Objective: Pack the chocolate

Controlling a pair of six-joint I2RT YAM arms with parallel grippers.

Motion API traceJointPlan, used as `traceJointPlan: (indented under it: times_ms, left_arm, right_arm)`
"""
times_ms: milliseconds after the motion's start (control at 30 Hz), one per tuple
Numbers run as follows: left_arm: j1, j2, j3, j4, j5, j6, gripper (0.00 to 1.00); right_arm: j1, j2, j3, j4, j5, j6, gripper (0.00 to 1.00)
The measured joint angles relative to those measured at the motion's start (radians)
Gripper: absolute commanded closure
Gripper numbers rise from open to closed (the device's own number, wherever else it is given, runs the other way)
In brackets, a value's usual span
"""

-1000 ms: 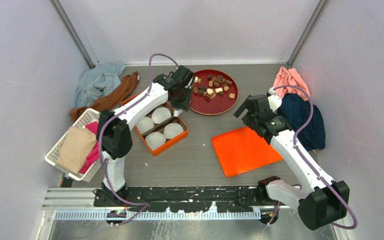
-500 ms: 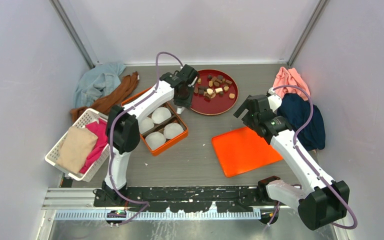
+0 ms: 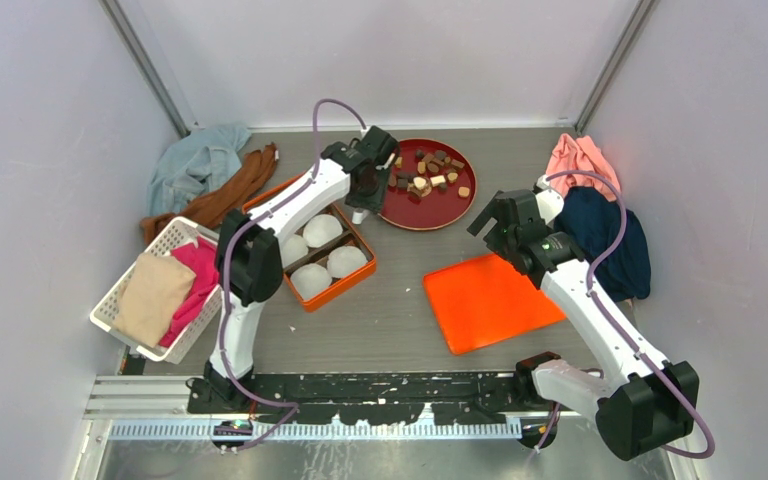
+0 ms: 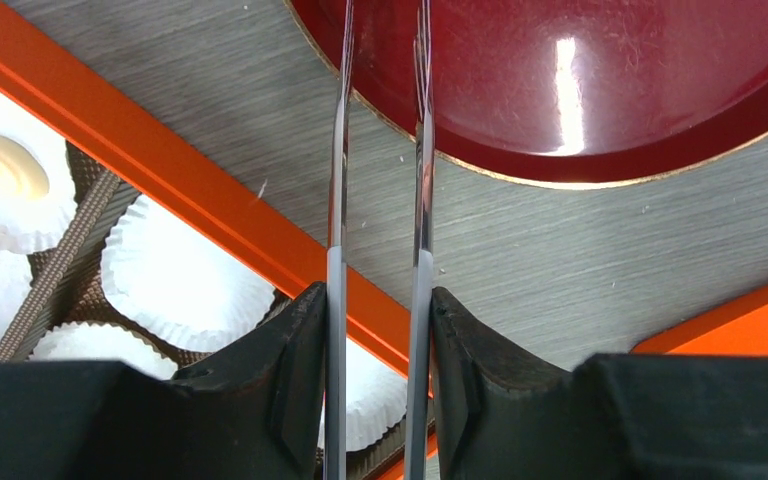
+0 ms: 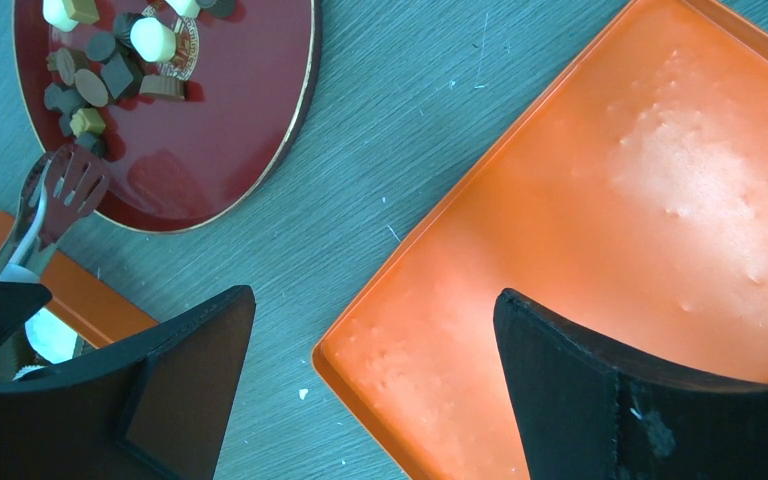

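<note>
The chocolate [image 3: 428, 177], several small dark, light brown and cream pieces, lies on a round dark red plate [image 3: 430, 217]; it also shows in the right wrist view [image 5: 110, 60]. My left gripper [image 3: 365, 192] is shut on metal tongs [image 4: 338, 200], whose forked tips [image 5: 70, 185] reach over the plate's near left rim [image 4: 610, 80]. The orange box [image 3: 345, 285] with white paper cups [image 3: 323, 230] is just left of it; one cup holds a cream piece [image 4: 0, 165]. My right gripper [image 3: 490, 222] is open and empty above the orange lid [image 5: 640, 230].
A white basket [image 3: 125, 325] of cloths stands at the left. Blue and brown cloths [image 3: 200, 165] lie at the back left. Pink and navy cloths [image 3: 600, 210] lie at the right wall. The orange lid [image 3: 485, 300] lies flat right of centre.
My left gripper has moved only a little with the tongs, still at the plate's left rim. The right arm has not moved.
</note>
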Motion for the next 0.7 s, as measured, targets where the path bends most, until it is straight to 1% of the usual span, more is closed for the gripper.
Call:
traceJointPlan:
  times_ms: [367, 467, 700]
  left_arm:
    - [0.0, 0.097, 0.108, -0.039, -0.034, 0.0, 0.6]
    - [0.0, 0.114, 0.119, -0.05, -0.045, 0.0, 0.58]
    - [0.0, 0.126, 0.123, -0.055, -0.057, -0.001, 0.58]
  right_arm:
    - [0.0, 0.0, 0.0, 0.0, 0.0, 0.0, 0.05]
    - [0.0, 0.0, 0.0, 0.0, 0.0, 0.0, 0.05]
    - [0.0, 0.0, 0.0, 0.0, 0.0, 0.0, 0.05]
